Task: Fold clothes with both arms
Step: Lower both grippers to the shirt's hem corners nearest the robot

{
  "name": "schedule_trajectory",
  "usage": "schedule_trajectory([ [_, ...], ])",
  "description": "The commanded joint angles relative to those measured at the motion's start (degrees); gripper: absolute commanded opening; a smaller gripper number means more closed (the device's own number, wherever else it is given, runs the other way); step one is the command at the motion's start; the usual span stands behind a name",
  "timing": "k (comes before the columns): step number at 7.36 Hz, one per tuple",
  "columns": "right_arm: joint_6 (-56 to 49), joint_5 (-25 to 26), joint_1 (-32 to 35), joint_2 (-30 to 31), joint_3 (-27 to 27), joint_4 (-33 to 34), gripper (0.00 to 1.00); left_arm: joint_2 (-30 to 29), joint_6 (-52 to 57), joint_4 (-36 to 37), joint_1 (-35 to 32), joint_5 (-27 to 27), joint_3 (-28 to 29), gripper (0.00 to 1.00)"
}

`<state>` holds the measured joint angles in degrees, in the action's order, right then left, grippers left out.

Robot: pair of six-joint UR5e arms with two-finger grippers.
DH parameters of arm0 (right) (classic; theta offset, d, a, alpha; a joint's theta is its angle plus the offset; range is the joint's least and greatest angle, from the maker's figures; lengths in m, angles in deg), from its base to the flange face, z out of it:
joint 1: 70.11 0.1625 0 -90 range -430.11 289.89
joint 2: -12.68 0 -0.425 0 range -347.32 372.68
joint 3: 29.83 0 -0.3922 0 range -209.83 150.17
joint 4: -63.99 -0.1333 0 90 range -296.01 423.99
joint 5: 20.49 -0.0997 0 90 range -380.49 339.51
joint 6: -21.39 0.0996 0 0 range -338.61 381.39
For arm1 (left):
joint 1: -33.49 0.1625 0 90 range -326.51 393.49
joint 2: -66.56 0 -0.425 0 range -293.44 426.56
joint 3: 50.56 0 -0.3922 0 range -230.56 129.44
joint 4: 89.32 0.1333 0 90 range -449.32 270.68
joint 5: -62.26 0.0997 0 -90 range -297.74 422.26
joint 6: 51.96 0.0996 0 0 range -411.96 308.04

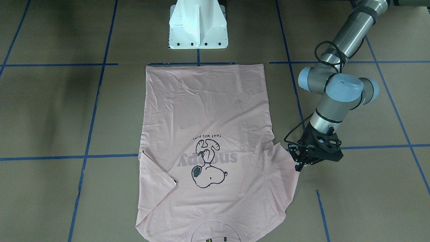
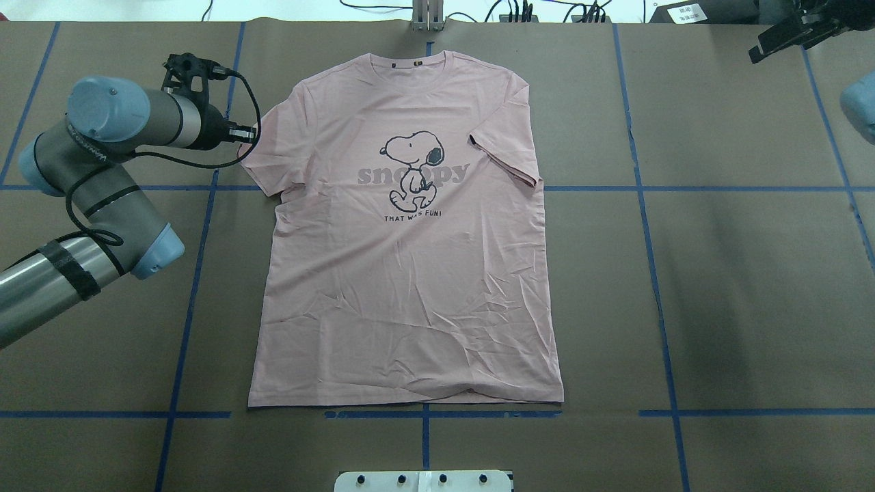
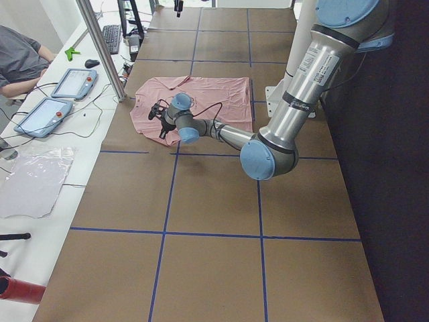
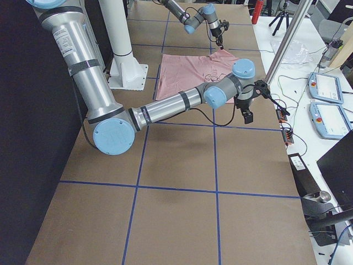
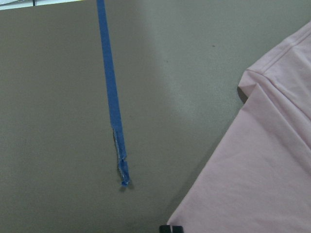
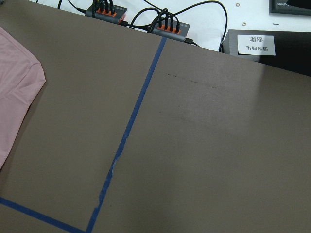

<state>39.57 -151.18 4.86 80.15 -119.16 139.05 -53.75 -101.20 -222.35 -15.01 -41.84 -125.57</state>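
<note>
My left hand looks clenched on the sleeve edge of the pale pink Snoopy-print cotton T-shirt, which lies flat on the bench. I'd fold the sleeve inward, then open. Right hand: open.

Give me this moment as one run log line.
T-shirt flat, print up | left gripper at sleeve edge, jaws closed | right gripper far from T-shirt, jaws open
</note>
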Motion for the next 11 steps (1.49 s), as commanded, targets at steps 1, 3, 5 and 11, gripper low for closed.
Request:
schedule_trajectory([
  [1,0.7,0.0,-0.1,-0.1,0.0,0.0,1.0,-7.0,-3.8,14.8,0.7,0.1,-2.5,0.0],
  [3,0.8,0.0,-0.1,-0.1,0.1,0.0,1.0,-16.2,-8.7,18.9,2.5,1.1,5.2,0.0],
  [5,0.8,0.0,-0.1,-0.1,0.3,0.0,1.0,-21.0,-10.3,18.9,4.0,4.6,12.1,0.0],
  [11,21.9,6.1,-8.7,-0.1,-8.3,0.0,1.0,-9.6,-0.9,16.9,3.9,0.4,-6.2,1.0],
])
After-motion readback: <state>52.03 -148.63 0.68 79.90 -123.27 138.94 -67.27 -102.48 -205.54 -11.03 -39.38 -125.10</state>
